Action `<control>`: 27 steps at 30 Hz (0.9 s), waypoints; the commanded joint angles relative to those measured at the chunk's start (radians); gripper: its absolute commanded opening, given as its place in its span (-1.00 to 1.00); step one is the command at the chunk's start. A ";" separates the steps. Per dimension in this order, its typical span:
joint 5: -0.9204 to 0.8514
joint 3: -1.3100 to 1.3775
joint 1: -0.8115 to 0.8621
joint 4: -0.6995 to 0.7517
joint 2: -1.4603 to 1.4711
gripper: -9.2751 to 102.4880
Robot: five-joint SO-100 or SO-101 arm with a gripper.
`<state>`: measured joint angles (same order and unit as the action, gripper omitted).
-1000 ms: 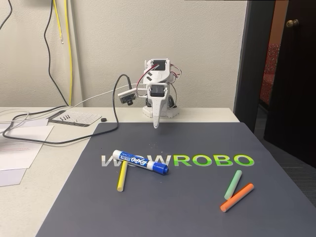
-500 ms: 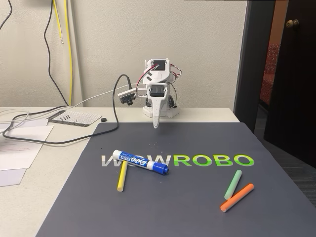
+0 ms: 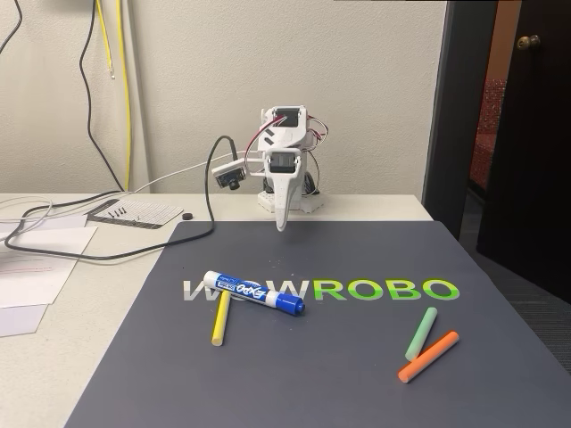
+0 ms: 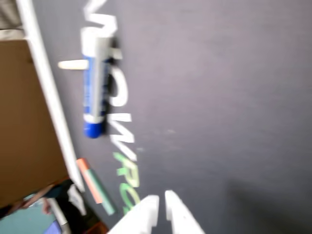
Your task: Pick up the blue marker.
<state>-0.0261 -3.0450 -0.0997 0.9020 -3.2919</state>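
The blue marker (image 3: 254, 292), a white barrel with a blue label and dark blue cap, lies on the dark mat (image 3: 357, 250) over the "WOWROBO" lettering, cap toward the right in the fixed view. In the blurred wrist view the blue marker (image 4: 95, 83) is at the upper left. My gripper (image 3: 282, 223) hangs point-down at the mat's far edge, well behind the marker. Its fingers meet with nothing between them. The gripper (image 4: 162, 207) enters the wrist view from the bottom edge.
A thin yellow stick (image 3: 219, 325) lies just under the marker's left end. A pale green stick (image 3: 421, 333) and an orange stick (image 3: 428, 357) lie at the mat's front right. Papers (image 3: 36, 267) and black cables (image 3: 89, 250) are on the table's left. A dark door (image 3: 526, 134) stands right.
The arm's upper part has shifted very slightly. The marker and the sticks lie where they were.
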 commanded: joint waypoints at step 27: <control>0.138 1.644 -0.003 0.181 1.827 -0.83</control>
<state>0.0767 -1.4481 -0.1166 1.0907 -1.4680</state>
